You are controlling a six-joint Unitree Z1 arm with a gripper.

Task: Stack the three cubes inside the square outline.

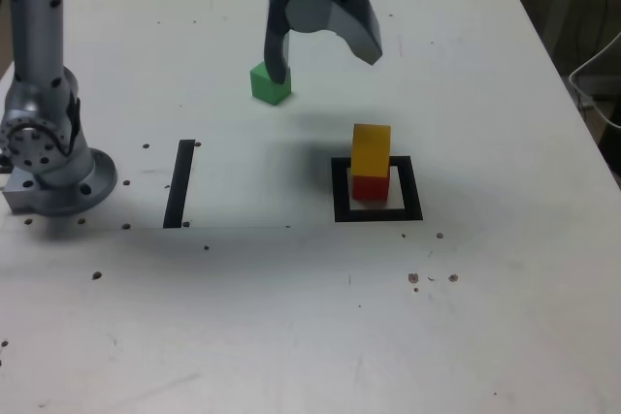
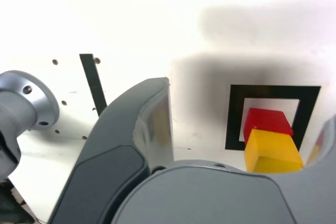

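— Presently, where do the cubes stand?
— Yellow cube (image 1: 371,147) sits atop red cube (image 1: 369,186) inside the square outline (image 1: 378,212). Green cube (image 1: 270,83) lies apart on the table (image 1: 291,317).
— And the gripper (image 1: 325,53)?
— Spread wide, holding nothing, raised beside the green cube.

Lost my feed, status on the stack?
Gripper open, empty. Yellow cube on red cube inside square outline. Green cube loose, nothing blocking it.
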